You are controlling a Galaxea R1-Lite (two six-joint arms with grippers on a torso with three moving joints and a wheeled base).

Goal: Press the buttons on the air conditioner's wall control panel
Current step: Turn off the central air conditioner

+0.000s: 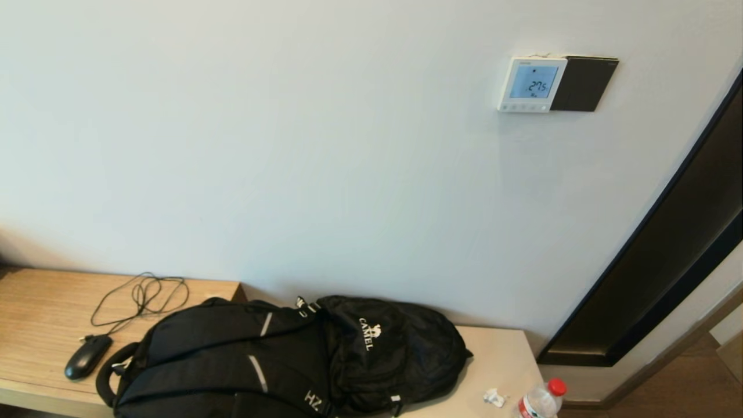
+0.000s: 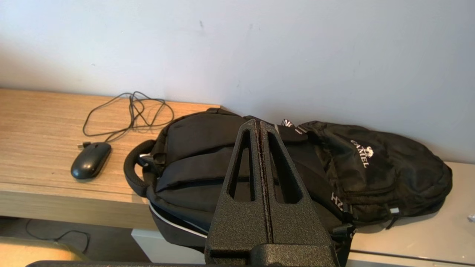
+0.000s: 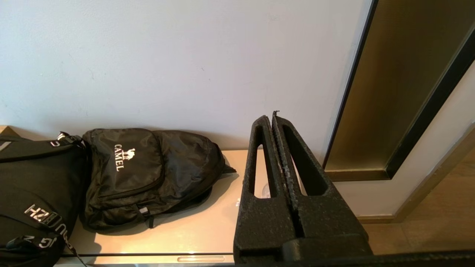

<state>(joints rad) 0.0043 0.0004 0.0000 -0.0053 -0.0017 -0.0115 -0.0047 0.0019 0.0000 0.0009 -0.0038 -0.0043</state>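
Observation:
The white wall control panel [image 1: 531, 84] hangs high on the wall at the right in the head view, its light-blue screen showing dark digits. The buttons [image 1: 522, 107] form a pale row along its bottom strip. A dark square plate [image 1: 583, 84] adjoins it on the right. Neither gripper shows in the head view. My left gripper [image 2: 259, 124] is shut and empty, held low above the black backpack [image 2: 207, 163]. My right gripper [image 3: 270, 118] is shut and empty, low over the pale shelf [image 3: 185, 230], far below the panel.
A black backpack [image 1: 232, 360] and a smaller black Camel bag [image 1: 395, 348] lie on the bench against the wall. A black mouse [image 1: 87, 355] with its cable lies on the wooden top at left. A water bottle [image 1: 543, 399] stands at front right. A dark door frame [image 1: 667, 249] is at right.

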